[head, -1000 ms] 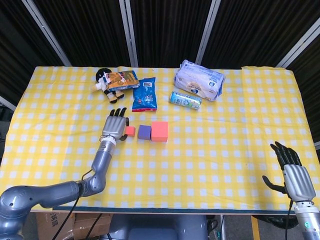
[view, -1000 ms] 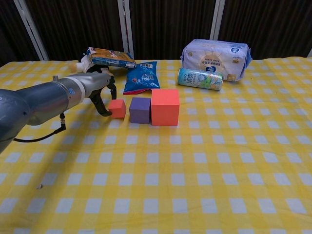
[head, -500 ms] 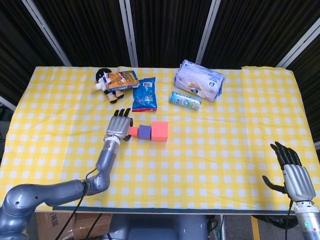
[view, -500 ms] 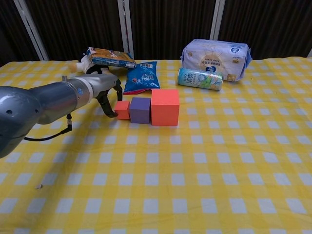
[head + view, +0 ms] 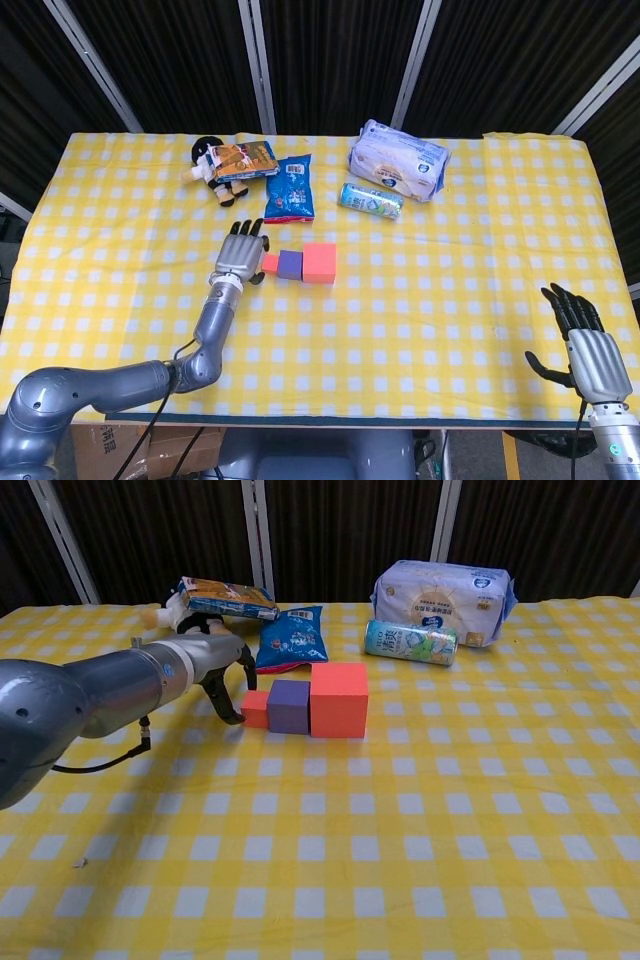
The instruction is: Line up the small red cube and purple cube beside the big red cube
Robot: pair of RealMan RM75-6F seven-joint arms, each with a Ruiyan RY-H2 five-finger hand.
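The big red cube [image 5: 319, 263] [image 5: 338, 699] stands near the middle of the yellow checked table [image 5: 450, 290]. The purple cube [image 5: 289, 265] [image 5: 289, 705] sits against its left side. The small red cube [image 5: 269, 264] [image 5: 255, 708] lies against the purple cube's left side, so the three form a row. My left hand [image 5: 241, 257] [image 5: 215, 660] rests just left of the small red cube, with its fingers apart and bent down and its fingertips touching the cube's left face. It holds nothing. My right hand [image 5: 585, 350] hovers open off the table's front right corner.
Behind the cubes lie a blue snack bag [image 5: 290, 188] [image 5: 291, 638], a drink can [image 5: 370, 199] [image 5: 411, 642] on its side and a white tissue pack [image 5: 398, 159] [image 5: 443, 597]. A doll under a snack box [image 5: 228, 160] [image 5: 215, 600] lies at the back left.
My left hand slid to the right, pushing the small red cube across the cloth until it closed the gap to the purple cube. The right hand stayed still.
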